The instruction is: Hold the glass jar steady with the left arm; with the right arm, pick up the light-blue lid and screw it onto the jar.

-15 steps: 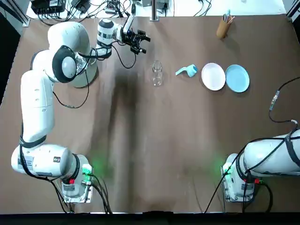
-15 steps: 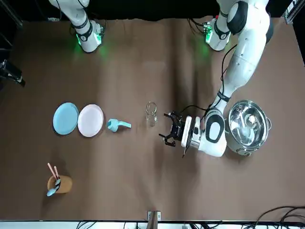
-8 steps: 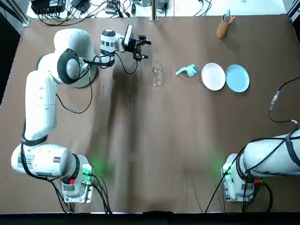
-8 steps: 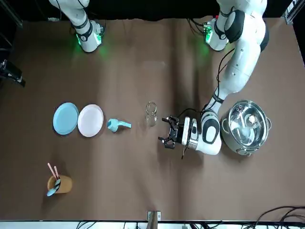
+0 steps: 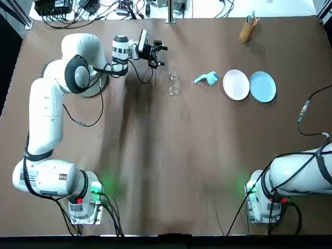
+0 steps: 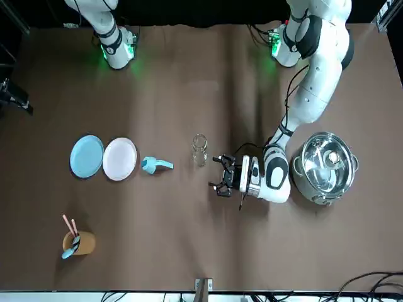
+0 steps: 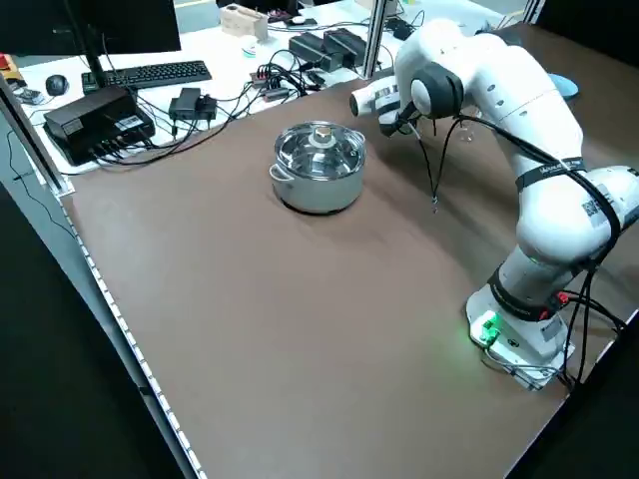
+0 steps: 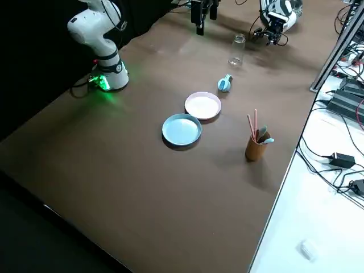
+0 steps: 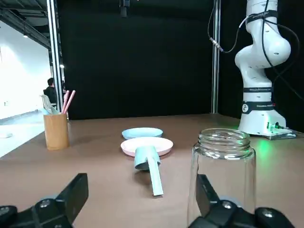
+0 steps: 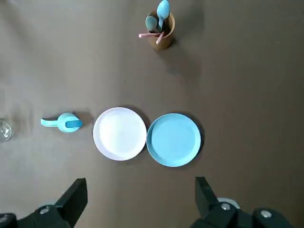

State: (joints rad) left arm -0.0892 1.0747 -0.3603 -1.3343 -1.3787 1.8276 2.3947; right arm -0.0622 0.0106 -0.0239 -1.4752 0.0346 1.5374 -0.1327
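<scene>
The left tool (image 5: 162,56) has edged nearer the glass jar (image 5: 174,82), fingers spread, untouching; the right tool (image 10: 140,190) hangs parked, spread.

Top overhead, front opposite; both show jar (image 5: 174,82).

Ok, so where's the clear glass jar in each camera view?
Top: the clear glass jar stands upper centre, just beyond the left hand.
Front: centre.
Left side: cannot make it out.
Right side: near the top, right of centre.
Left wrist: close up, by one finger.
Right wrist: cut off at the picture's edge.
Shared landmark: the light-blue plastic lid lying next to it.
</scene>
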